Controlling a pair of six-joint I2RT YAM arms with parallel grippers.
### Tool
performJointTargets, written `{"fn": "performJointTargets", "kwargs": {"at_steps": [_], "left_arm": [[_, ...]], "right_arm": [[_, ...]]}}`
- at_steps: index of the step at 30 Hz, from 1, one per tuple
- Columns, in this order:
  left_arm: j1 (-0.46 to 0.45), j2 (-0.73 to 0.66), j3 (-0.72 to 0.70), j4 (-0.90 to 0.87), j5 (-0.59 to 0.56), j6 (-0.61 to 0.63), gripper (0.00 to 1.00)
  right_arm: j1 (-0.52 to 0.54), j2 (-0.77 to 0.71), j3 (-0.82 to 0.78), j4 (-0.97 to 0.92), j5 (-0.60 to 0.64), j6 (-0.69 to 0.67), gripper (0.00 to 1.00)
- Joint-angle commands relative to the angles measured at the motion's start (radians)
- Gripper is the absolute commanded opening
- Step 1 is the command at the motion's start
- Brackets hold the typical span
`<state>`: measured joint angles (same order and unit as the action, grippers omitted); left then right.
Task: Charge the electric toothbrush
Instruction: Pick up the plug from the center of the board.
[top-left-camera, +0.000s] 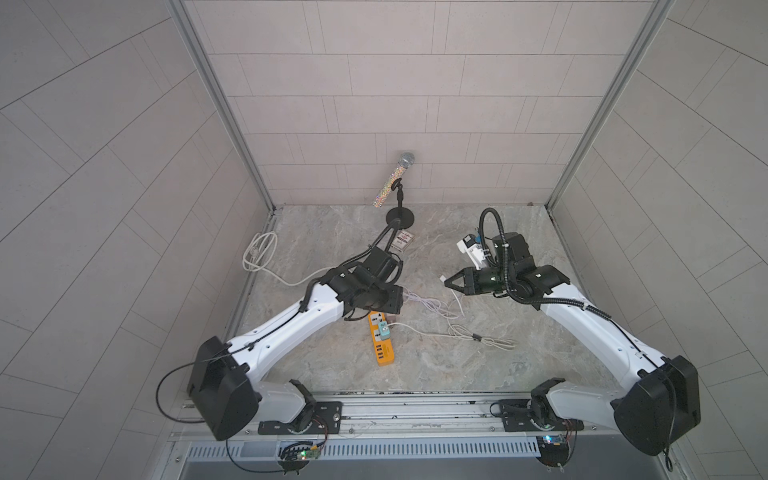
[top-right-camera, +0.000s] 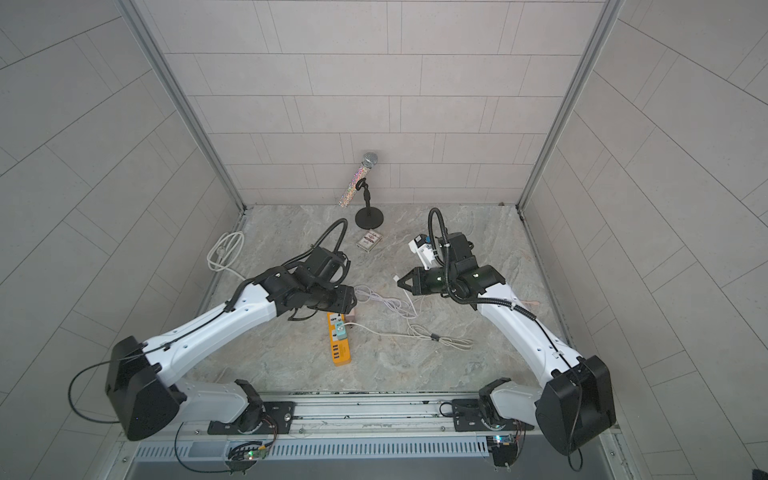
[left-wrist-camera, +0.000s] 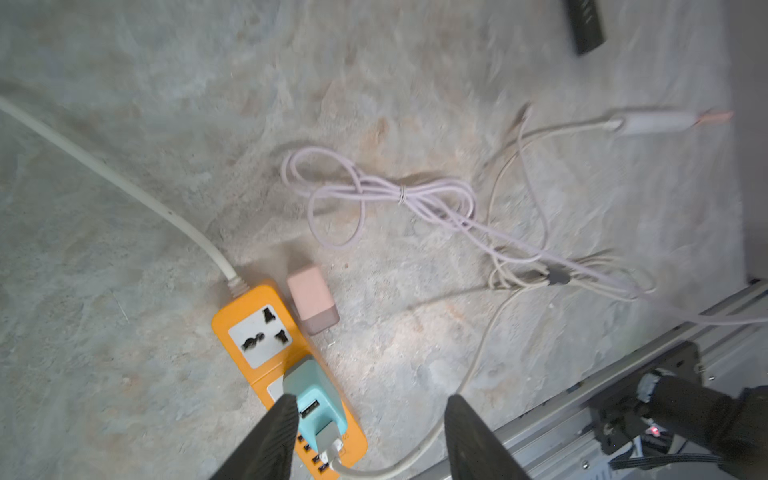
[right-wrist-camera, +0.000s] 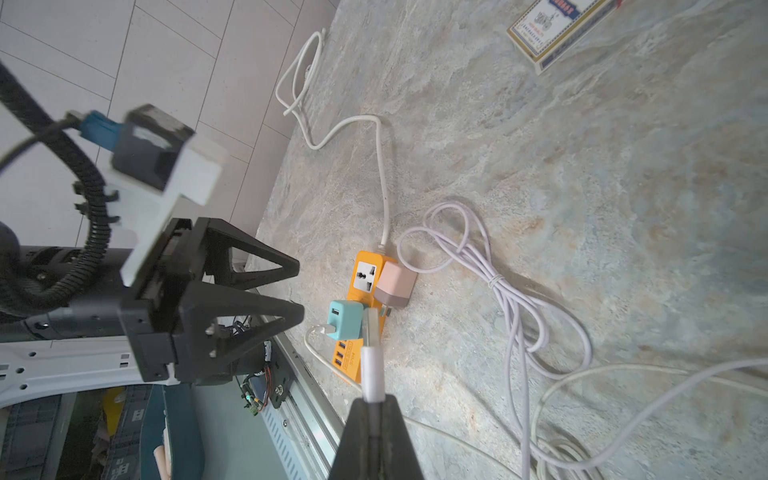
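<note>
Plug (right-wrist-camera: 371, 361): likely light, rigid, smooth; hold white shell, metal tip clear. Right gripper (right-wrist-camera: 372, 401) jaws clamp it; left gripper (left-wrist-camera: 370, 409) jaws open near adapter (left-wrist-camera: 314, 397).

Tabletop (top-left-camera: 478, 370): stone-look, matt, veined. Power strip (left-wrist-camera: 257, 297): glossy orange plastic. Teal adapter (left-wrist-camera: 316, 395), pink adapter (left-wrist-camera: 312, 300): smooth plastic, satin. Charging plug (right-wrist-camera: 372, 374): white plastic, metal tip. Microphone (top-left-camera: 394, 180): glittery body, metal mesh head. Card box (right-wrist-camera: 557, 29): probably printed paperboard.
</note>
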<state>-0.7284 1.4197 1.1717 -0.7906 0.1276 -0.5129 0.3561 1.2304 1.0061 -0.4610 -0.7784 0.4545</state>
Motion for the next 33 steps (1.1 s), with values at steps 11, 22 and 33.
{"fn": "performJointTargets", "kwargs": {"at_steps": [11, 22, 33], "left_arm": [[-0.027, 0.318, 0.108, -0.097, -0.080, 0.059, 0.56], [-0.028, 0.392, 0.132, -0.086, -0.159, 0.046, 0.49], [-0.029, 0.415, 0.122, -0.049, -0.156, 0.021, 0.49]], "right_arm": [[-0.002, -0.036, -0.068, 0.056, -0.011, 0.015, 0.00], [-0.003, -0.039, -0.071, 0.058, -0.003, 0.009, 0.00], [-0.002, -0.042, -0.074, 0.062, -0.004, 0.007, 0.00]]}}
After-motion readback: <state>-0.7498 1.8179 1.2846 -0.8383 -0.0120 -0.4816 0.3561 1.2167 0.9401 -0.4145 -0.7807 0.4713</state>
